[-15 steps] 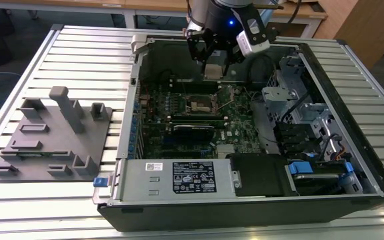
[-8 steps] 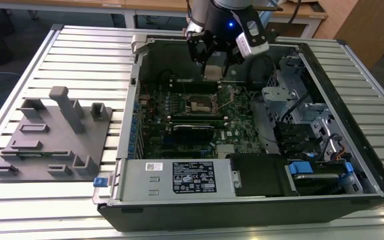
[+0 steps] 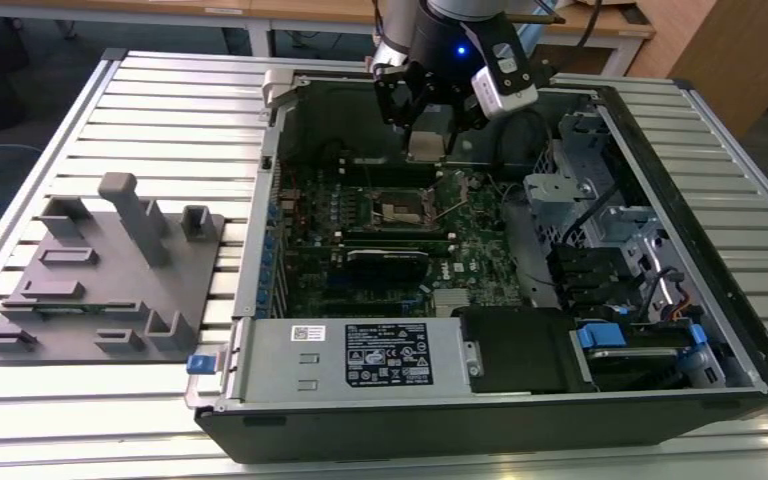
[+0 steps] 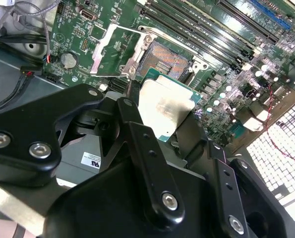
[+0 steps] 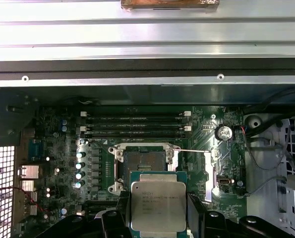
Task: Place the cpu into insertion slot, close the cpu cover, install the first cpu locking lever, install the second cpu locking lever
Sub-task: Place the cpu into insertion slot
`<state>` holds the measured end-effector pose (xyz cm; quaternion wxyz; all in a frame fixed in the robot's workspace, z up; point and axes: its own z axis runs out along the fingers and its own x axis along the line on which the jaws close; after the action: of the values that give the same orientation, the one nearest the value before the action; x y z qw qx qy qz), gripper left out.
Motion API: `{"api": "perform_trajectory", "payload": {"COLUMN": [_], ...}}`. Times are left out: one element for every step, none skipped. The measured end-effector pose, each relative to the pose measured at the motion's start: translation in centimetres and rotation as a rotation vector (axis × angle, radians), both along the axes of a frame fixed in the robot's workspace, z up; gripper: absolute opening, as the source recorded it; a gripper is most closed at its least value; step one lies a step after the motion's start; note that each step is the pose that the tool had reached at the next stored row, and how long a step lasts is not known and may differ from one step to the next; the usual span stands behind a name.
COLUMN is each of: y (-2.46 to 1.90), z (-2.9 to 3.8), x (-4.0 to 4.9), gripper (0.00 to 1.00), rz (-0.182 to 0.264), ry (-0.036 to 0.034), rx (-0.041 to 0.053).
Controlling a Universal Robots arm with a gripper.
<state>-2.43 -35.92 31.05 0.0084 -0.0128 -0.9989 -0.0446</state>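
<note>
The cpu [image 5: 158, 201], a flat square chip with a silver-grey top, is clamped between my gripper's [image 5: 158, 214] two black fingers [image 5: 194, 208]. In the exterior view my gripper [image 3: 428, 135] hangs over the far part of the green board, with the cpu [image 3: 427, 148] at its tip, above and just behind the insertion slot [image 3: 402, 208]. The insertion slot [image 4: 164, 59] lies bare, its dark centre showing inside a silver rim. Beside it the cpu cover [image 4: 112, 47] is swung open. In both wrist views the cpu [image 4: 164, 106] floats short of the insertion slot [image 5: 145, 161], apart from it.
The board sits inside an open computer case [image 3: 744, 330] on a slatted table. A power supply [image 3: 357, 355] fills the near side and drive cages [image 3: 598, 200] the exterior view's right. Memory slots [image 5: 137, 126] lie beyond the socket. A grey fixture block [image 3: 104, 265] stands at the exterior view's left.
</note>
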Motion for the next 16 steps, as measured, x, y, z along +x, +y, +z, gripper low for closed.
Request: {"api": "perform_trajectory", "payload": {"y": [0.00, 0.00, 0.00, 0.00, 0.00, 0.00, 0.01, 0.01, 0.00, 0.00, 0.00, 0.00, 0.00, 0.00, 0.00, 0.00], "z": [0.00, 0.00, 0.00, 0.00, 0.00, -0.02, -0.10, -0.20, -0.31, -0.43, -0.55, -0.66, -0.77, -0.87, -0.93, -0.95], "x": [0.00, 0.00, 0.00, 0.00, 0.00, 0.00, 0.00, 0.00, 0.00, 0.00, 0.00, 0.00, 0.00, 0.00, 0.00, 0.00], "gripper": [0.54, 0.54, 0.54, 0.54, 0.54, 0.54, 0.54, 0.54, 0.54, 0.54, 0.54, 0.54, 0.54, 0.54, 0.54, 0.54], "rz": [0.000, 0.000, 0.000, 0.000, 0.000, 0.000, 0.000, 0.000, 0.000, 0.000, 0.000, 0.000, 0.000, 0.000, 0.000, 0.000], "ry": [0.0000, -0.0001, 0.0000, 0.0000, 0.0000, 0.0000, -0.0002, -0.0001, 0.0000, 0.0000, 0.0000, 0.0000, -0.0001, 0.0000, 0.0000, 0.0001], "rx": [0.0000, 0.0000, -0.0001, -0.0001, -0.0001, -0.0001, 0.0002, 0.0000, -0.0001, 0.0000, 0.0000, 0.0000, 0.0000, -0.0001, -0.0001, -0.0002]}}
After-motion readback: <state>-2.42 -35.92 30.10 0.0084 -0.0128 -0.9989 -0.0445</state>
